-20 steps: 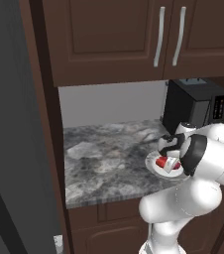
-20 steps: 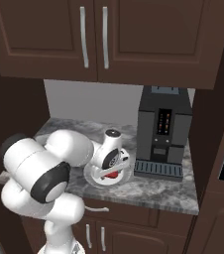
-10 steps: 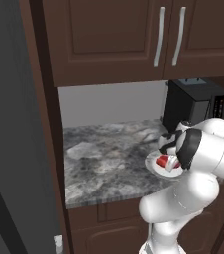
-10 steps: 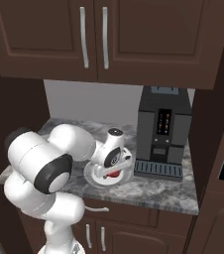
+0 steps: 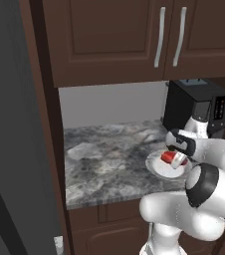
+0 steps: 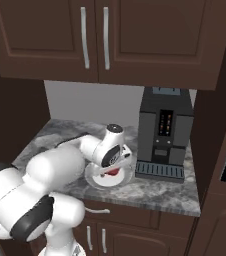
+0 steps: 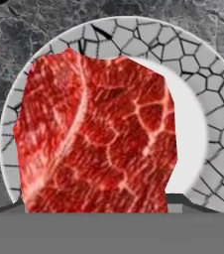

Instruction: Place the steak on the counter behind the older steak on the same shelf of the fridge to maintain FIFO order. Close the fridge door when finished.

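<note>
pincer [image 5: 176,158] tips hidden behind steak [image 7: 96,134]; grip unclear

The marbled counter [image 5: 104,159] carries a white plate [image 5: 160,170] near its front edge and a black coffee machine [image 6: 165,132] at the rear right.

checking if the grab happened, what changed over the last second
The gripper has closed in from wide open around the steak; in the hand view the meat sits right at the fingertips. Whether it is firmly gripped can't be told. The arm's elbow shifted slightly. The steak is lifted just above the plate, which rests on the counter in front of the coffee machine, plate and machine unmoved.
</note>
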Tool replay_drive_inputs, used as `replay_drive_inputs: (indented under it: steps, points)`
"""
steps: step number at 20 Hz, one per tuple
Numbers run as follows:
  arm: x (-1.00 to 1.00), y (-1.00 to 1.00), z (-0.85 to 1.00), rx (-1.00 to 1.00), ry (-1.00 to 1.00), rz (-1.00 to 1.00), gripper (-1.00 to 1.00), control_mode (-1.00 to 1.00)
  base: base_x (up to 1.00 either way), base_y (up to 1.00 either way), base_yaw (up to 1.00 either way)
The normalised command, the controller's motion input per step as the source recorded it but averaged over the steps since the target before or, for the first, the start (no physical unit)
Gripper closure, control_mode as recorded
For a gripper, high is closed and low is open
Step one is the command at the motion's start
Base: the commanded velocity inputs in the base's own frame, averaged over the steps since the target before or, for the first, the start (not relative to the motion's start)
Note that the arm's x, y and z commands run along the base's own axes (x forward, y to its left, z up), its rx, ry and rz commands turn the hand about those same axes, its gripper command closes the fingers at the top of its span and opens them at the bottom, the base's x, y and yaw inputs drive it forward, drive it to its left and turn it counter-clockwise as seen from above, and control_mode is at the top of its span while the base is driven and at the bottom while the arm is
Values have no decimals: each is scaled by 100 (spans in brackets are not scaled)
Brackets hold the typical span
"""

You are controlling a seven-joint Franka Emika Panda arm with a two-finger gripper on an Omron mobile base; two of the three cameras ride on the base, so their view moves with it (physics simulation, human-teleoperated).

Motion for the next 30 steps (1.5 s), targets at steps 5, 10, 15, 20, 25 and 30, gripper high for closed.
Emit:
replay_drive_inputs:
  steps: [5,10,15,20,25,30]
  points:
    - [-64,15,100,5,-3,0,100,-100,0,0,0]
    - [-69,39,100,8,1,0,100,-100,0,0,0]
    - [-74,50,85,6,0,0,100,-100,0,0,0]
    - [-69,54,60,2,0,-1,100,-100,0,0,0]
    - [-51,43,45,0,0,-2,100,-100,0,0,0]
    - [-58,-2,11,0,-5,-12,100,-100,0,0,0]
